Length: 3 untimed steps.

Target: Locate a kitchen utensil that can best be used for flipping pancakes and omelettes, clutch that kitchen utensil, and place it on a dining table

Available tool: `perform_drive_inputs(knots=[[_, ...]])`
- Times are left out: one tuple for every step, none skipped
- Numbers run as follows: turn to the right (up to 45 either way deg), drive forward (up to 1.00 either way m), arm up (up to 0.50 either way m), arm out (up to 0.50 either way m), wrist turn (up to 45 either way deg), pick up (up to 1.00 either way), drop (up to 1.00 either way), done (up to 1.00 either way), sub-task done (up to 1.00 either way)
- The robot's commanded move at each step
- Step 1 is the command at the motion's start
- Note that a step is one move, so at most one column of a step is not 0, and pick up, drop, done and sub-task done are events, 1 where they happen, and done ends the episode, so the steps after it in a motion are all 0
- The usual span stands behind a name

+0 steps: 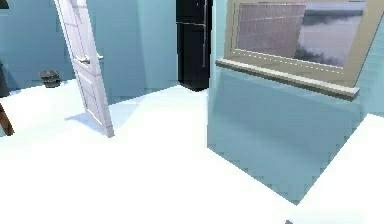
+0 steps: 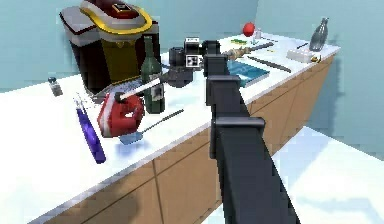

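Arm side view: arm (image 2: 236, 140) extends over bench (image 2: 40, 150) for reach — spatula-like utensil (image 2: 160, 121) flat at nine o'clock; cannot tell what jaws hold.

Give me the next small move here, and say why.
Probably draw the arm back a little: the gripper shows far out by the dark bottle, while the thin-handled spatula-like utensil lies nearer the front edge of the counter, beside the red appliance.

The arm (image 2: 236, 140) extends far out, the pincer (image 2: 180, 68) at its end.
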Motion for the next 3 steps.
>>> perform_drive_inputs(knots=[[0.0, 0.00, -0.16, 0.00, 0.0, 0.00, 0.00, 0.00, 0.00], [0.0, 0.00, 0.00, 0.00, 0.0, 1.00, 0.00, 0.00, 0.00], [0.0, 0.00, 0.10, 0.00, 0.0, 0.00, 0.00, 0.00, 0.00]])
